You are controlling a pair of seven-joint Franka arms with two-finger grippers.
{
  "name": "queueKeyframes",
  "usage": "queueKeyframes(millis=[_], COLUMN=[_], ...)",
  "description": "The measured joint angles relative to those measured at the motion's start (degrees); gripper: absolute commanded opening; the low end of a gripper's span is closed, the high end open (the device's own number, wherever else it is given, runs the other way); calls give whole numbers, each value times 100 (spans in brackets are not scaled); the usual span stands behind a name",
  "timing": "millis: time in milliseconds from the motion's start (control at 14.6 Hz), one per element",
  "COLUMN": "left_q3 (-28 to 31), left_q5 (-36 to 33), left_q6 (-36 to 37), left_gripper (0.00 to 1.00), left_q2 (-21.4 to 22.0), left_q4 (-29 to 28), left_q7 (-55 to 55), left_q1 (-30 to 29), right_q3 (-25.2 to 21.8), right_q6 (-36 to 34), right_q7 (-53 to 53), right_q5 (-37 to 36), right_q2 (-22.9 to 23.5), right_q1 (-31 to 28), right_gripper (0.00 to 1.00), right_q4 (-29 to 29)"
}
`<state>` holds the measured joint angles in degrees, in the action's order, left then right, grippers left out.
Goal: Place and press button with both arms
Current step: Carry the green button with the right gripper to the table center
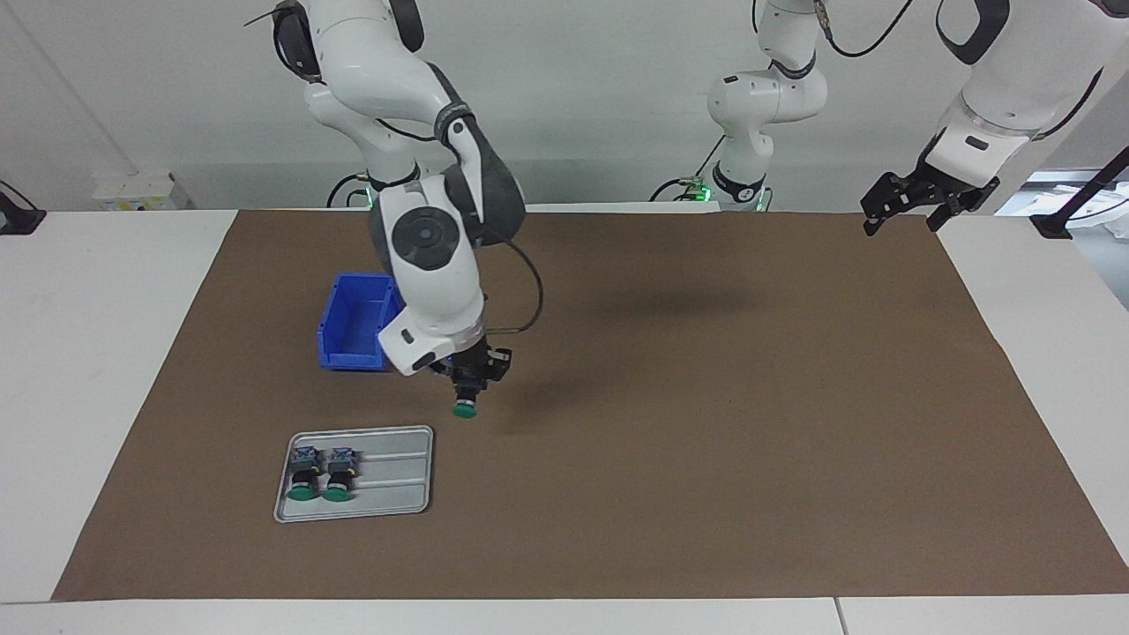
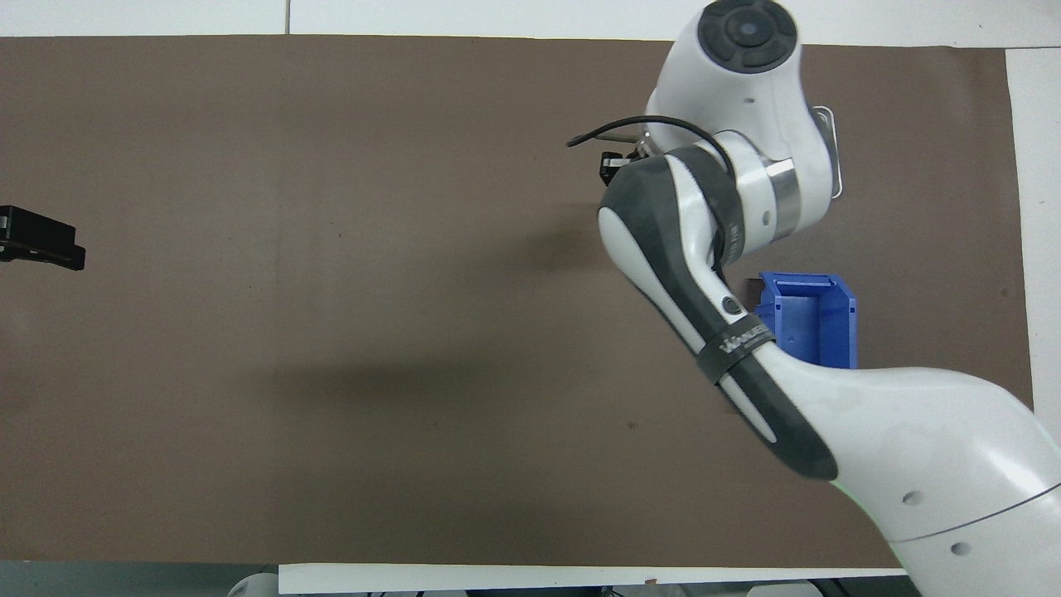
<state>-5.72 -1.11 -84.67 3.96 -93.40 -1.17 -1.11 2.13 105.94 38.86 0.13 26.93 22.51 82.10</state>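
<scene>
My right gripper point(image 1: 466, 392) is shut on a button point(image 1: 465, 408) and holds it green cap down, well above the brown mat point(image 1: 706, 397), to one side of the blue bin and the tray. In the overhead view the right arm hides that button; only a black part of the gripper point(image 2: 612, 166) shows. Two more buttons point(image 1: 302, 476) point(image 1: 338, 474) lie side by side in a grey metal tray point(image 1: 397, 481), green caps pointing away from the robots. My left gripper point(image 1: 913, 205) waits open and empty, raised over the mat's corner at the left arm's end; it also shows in the overhead view point(image 2: 37, 240).
A blue open bin point(image 1: 357, 322) stands on the mat nearer to the robots than the tray, and shows in the overhead view point(image 2: 808, 319). The tray's edge point(image 2: 833, 157) peeks out from under the right arm. White table point(image 1: 88, 353) surrounds the mat.
</scene>
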Motion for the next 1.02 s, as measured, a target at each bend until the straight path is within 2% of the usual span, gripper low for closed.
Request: queueKeyframes(millis=[273,546,751,1024], left_q3=[7,7,9,16], left_q5=[0,0,0,0], left_q6=[0,-72,-89,-94], left_gripper=[100,100,100,100], left_q2=[0,0,0,0], left_q4=[0,0,-6,-8], left_q7=[-1,1,0,0], left_q1=[-2,-2,-3,-4], right_q3=[21,50,69,79], right_q6=[33,252,825,1541], right_q7=[2553,5194,7302,8139], right_q5=[2,185,291,293], right_q2=[25,135,421,743], right_q1=[736,959,1162,1466], right_gripper=[3,4,5,7], right_q4=[43,69,140,365])
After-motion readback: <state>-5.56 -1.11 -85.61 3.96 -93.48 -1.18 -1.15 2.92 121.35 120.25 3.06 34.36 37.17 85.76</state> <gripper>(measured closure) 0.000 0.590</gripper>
